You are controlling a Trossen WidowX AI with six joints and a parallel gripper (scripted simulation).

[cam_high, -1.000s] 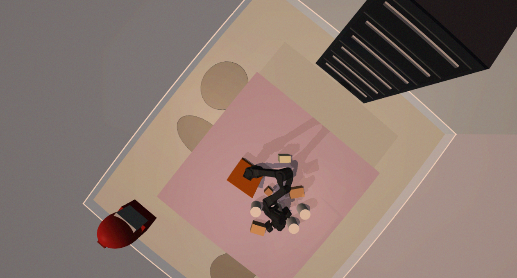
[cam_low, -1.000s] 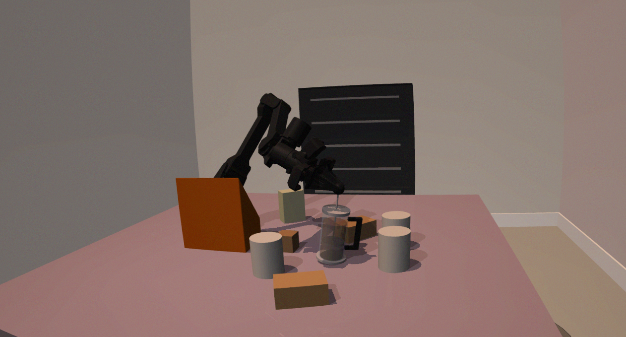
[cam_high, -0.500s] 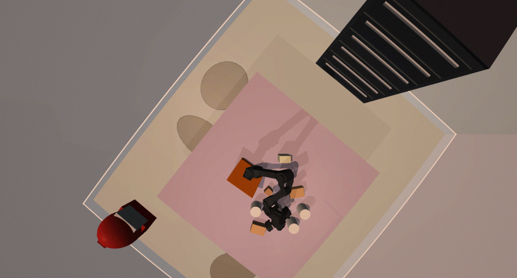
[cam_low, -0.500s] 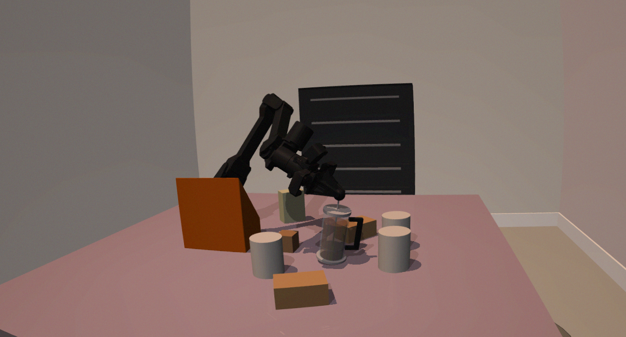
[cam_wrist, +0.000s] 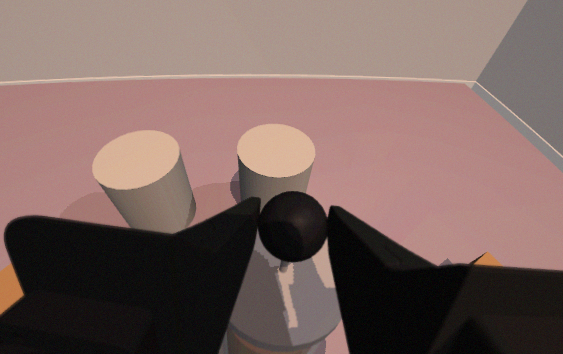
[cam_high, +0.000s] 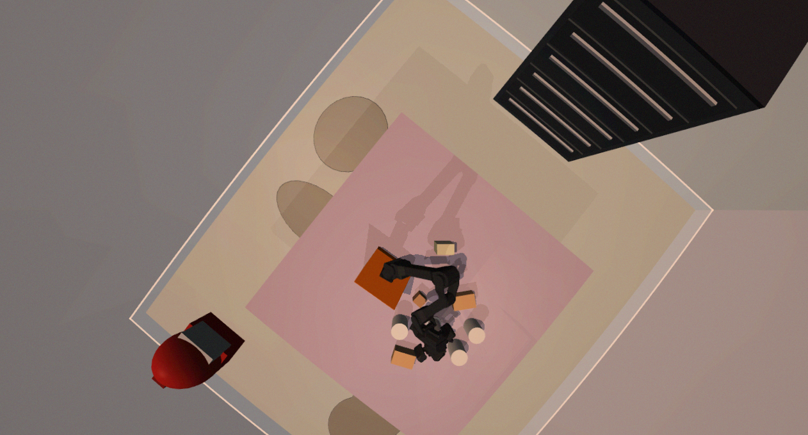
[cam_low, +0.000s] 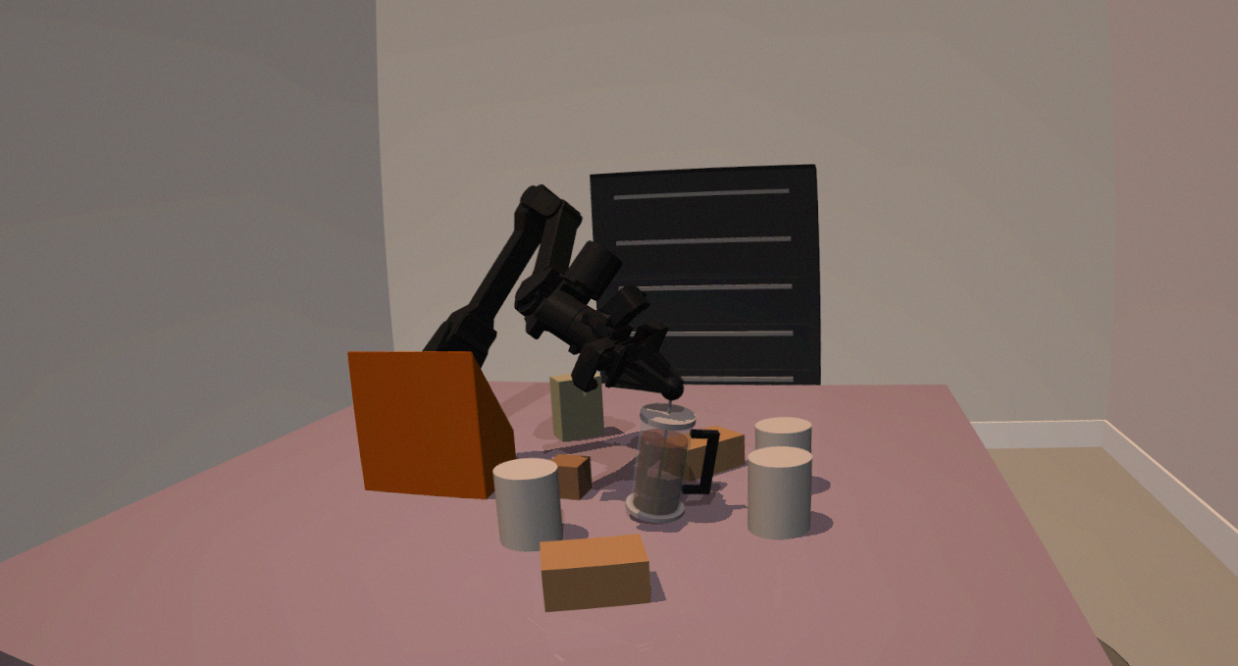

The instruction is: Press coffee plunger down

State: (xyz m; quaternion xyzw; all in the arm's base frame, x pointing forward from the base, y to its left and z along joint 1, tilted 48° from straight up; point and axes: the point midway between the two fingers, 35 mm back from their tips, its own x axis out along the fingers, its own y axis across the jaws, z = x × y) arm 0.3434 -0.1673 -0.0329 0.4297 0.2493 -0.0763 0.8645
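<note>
Because pressing needs a centred downward push, gripper (cam_wrist: pixel 293 226) clamps plunger knob (cam_wrist: pixel 293 226) directly above coffee press (cam_low: pixel 660 476), which is tilted.

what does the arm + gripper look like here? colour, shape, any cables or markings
The arm is matte black all over, built of blocky links with rounded cylindrical joint housings. The gripper is the same black, with two broad, flat fingers that taper to angular wedge-shaped tips. No cables, labels, stripes or other markings show in any view.
</note>
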